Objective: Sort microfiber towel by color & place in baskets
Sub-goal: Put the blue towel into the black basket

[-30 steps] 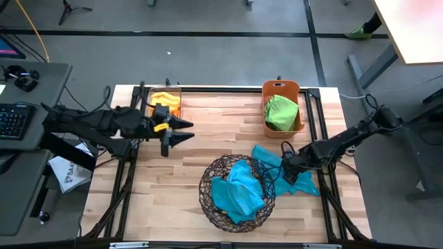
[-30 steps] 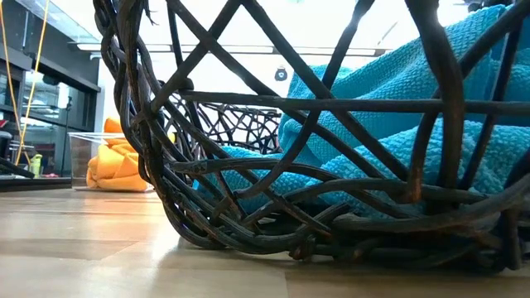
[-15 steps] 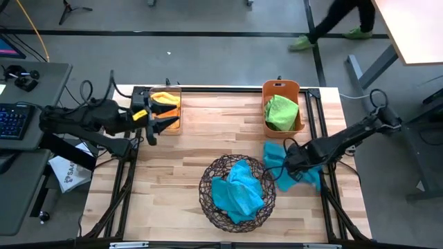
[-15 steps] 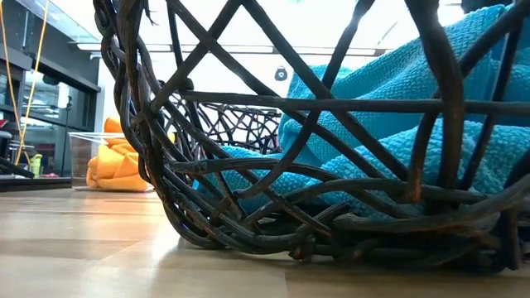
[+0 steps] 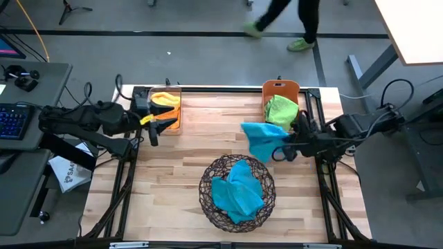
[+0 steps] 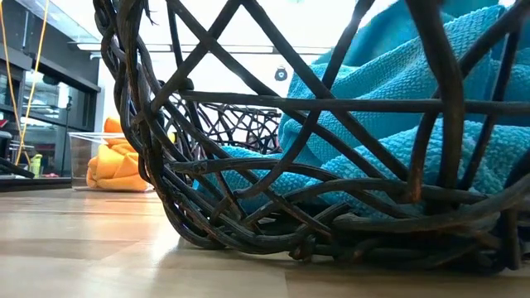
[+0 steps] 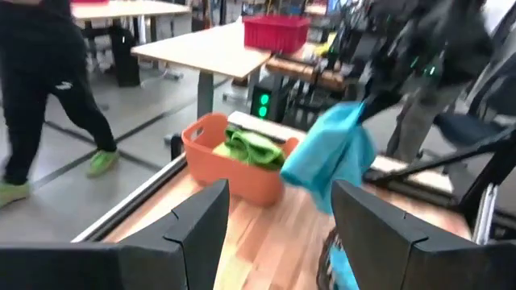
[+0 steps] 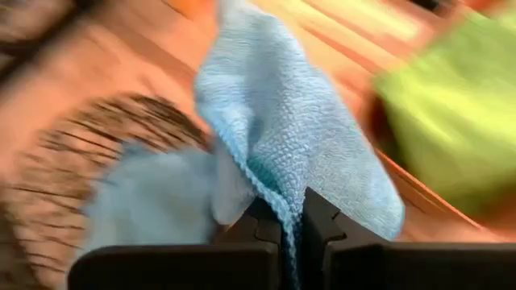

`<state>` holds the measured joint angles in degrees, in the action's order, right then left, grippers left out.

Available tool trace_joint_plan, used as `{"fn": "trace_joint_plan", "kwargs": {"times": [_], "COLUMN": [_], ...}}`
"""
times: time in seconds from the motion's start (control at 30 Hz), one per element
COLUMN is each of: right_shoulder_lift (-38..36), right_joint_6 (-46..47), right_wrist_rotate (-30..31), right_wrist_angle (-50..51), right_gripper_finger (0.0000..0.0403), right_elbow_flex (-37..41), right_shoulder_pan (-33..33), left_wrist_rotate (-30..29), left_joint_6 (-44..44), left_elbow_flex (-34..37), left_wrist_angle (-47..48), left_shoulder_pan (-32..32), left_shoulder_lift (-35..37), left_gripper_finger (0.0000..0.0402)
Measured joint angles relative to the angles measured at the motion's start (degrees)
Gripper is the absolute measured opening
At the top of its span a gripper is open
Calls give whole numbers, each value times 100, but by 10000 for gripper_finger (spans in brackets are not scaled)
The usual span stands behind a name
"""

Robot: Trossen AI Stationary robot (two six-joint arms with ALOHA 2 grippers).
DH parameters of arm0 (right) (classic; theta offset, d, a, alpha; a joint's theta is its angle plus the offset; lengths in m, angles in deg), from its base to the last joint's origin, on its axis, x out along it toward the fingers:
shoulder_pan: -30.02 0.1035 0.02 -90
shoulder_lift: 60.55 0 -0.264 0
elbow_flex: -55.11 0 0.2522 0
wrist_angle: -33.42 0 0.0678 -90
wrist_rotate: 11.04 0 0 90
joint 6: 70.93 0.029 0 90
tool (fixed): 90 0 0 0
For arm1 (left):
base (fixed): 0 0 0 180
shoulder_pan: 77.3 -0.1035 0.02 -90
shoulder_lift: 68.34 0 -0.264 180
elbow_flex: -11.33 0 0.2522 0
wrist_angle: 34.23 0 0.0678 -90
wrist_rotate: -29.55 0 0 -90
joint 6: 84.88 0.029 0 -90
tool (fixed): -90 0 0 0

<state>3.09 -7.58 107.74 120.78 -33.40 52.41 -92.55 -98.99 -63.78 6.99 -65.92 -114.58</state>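
Note:
A turquoise towel point(image 5: 261, 137) hangs in the air between the orange bin point(image 5: 271, 88) and the wire bowl point(image 5: 208, 200), with my right gripper point(image 5: 288, 143) shut on it. The bowl holds more turquoise towels point(image 5: 237, 190). A green towel point(image 5: 280, 111) lies in the orange bin, and orange towels point(image 5: 165, 101) lie in the clear bin point(image 5: 168, 126). My left gripper point(image 5: 163, 126) stands open beside the clear bin, holding nothing. My right gripper pinches a bunched fold of the turquoise towel point(image 8: 278, 193) between its two fingers point(image 8: 321, 219). The fingers slant down from the table's right side. The towel droops past the fingertips, slack, and hangs clear of the table point(image 7: 332, 157).
A person walks on the floor beyond the table's far edge point(image 5: 284, 21). Bare wood point(image 5: 187, 155) lies between the clear bin and the bowl. In the low view the bowl's wires point(image 6: 273, 223) fill the front, and the clear bin point(image 6: 83, 157) stands behind on the left.
My right gripper has risen from the table beside the bowl and swung toward the far edge, carrying the turquoise towel, which lay spread on the wood and now hangs clear. My left gripper has drawn back toward the table's left edge, beside the clear bin.

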Motion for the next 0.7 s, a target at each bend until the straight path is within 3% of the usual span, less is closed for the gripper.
{"fn": "trace_joint_plan", "kwargs": {"times": [0.13,0.33,0.53,0.7], "right_shoulder_lift": [97,840,1971,2592], "right_joint_6": [-690,-1449,-1415,-1189], "right_wrist_rotate": [-212,-1462,-1971,-2206], "right_wrist_angle": [-1631,-4115,-4589,-4760], "right_gripper_finger": [1,1,1,16], "right_elbow_flex": [159,717,743,743], "right_shoulder_pan": [0,198,295,188], "left_wrist_rotate": [0,-1,24,499], "left_joint_6": [-17,-74,-284,-524], "left_elbow_flex": [1,1,1,1], "left_wrist_angle": [320,428,394,337], "left_shoulder_pan": [0,4,4,4], "left_shoulder_lift": [-117,-149,-148,-150], "left_gripper_finger": [207,207,207,207]}}
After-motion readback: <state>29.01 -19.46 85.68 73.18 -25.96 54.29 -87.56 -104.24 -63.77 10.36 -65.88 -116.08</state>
